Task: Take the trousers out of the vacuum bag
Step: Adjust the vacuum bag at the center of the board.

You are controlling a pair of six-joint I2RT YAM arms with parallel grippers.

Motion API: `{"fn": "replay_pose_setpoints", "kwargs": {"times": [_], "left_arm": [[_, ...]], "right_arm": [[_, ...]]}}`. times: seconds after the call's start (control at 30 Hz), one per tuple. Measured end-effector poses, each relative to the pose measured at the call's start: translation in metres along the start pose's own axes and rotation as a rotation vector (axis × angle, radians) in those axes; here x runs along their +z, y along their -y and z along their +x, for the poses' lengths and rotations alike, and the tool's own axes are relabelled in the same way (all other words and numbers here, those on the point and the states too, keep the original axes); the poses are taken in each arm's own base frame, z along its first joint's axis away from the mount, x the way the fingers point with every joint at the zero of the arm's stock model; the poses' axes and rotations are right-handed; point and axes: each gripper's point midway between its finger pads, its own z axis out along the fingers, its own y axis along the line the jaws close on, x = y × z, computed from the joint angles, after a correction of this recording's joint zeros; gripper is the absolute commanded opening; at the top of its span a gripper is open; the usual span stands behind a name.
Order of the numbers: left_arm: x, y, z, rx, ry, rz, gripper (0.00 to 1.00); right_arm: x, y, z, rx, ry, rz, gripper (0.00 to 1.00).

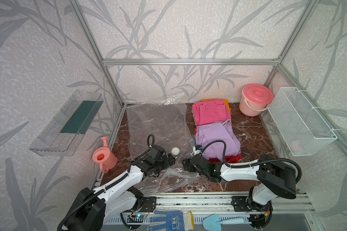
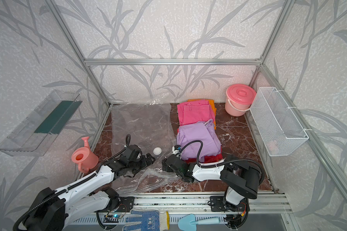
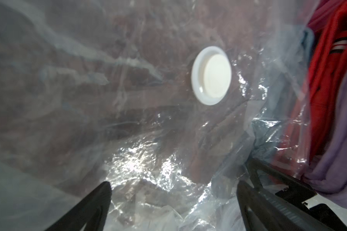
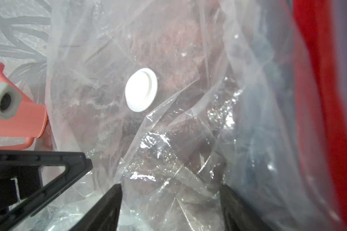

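Both claws low over the crumpled near end of the bag, neither gripping.

From the near rail my left arm stretches forward and inward, left claw (image 1: 171, 159) spread wide over the crinkled edge of the large clear plastic vacuum bag (image 1: 158, 122). My right arm folds in at the elbow, right claw (image 4: 170, 188) also parted, loose film between its fingers. Just beyond sits the round white valve disc (image 1: 175, 150). The bag lies flat on the red-brown marble table (image 1: 248, 128), with the folded cloth trousers (image 1: 214, 136) stacked just beside it, lilac on red, pink and orange farther back.
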Motion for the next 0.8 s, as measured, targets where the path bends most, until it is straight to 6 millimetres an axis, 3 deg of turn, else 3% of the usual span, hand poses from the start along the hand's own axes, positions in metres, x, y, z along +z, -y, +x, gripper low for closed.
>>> {"fn": "replay_pose_setpoints", "kwargs": {"times": [0.1, 0.23, 0.3, 0.47, 0.6, 0.7, 0.8], "left_arm": [[-0.023, 0.019, -0.025, 0.05, 0.109, 0.048, 0.99], [-0.064, 0.039, -0.062, 0.116, 0.298, 0.097, 0.99], [-0.086, 0.046, -0.081, 0.151, 0.406, 0.099, 0.99], [-0.136, 0.043, -0.122, 0.206, 0.698, 0.026, 0.99], [-0.152, 0.023, -0.144, 0.229, 0.867, -0.119, 0.99], [-0.151, 0.001, -0.156, 0.245, 0.924, -0.287, 0.99], [-0.144, -0.014, -0.163, 0.263, 0.923, -0.412, 0.99]], "right_arm": [[-0.014, -0.013, -0.022, -0.083, 0.038, -0.02, 0.99], [-0.04, -0.045, -0.067, -0.175, 0.12, -0.099, 0.99], [-0.058, -0.05, -0.096, -0.206, 0.183, -0.118, 0.99], [-0.105, -0.025, -0.158, -0.287, 0.334, -0.05, 0.99], [-0.148, 0.008, -0.196, -0.327, 0.45, 0.049, 0.99], [-0.177, 0.03, -0.211, -0.344, 0.51, 0.114, 0.99], [-0.192, 0.028, -0.206, -0.375, 0.51, 0.08, 0.99]]}}
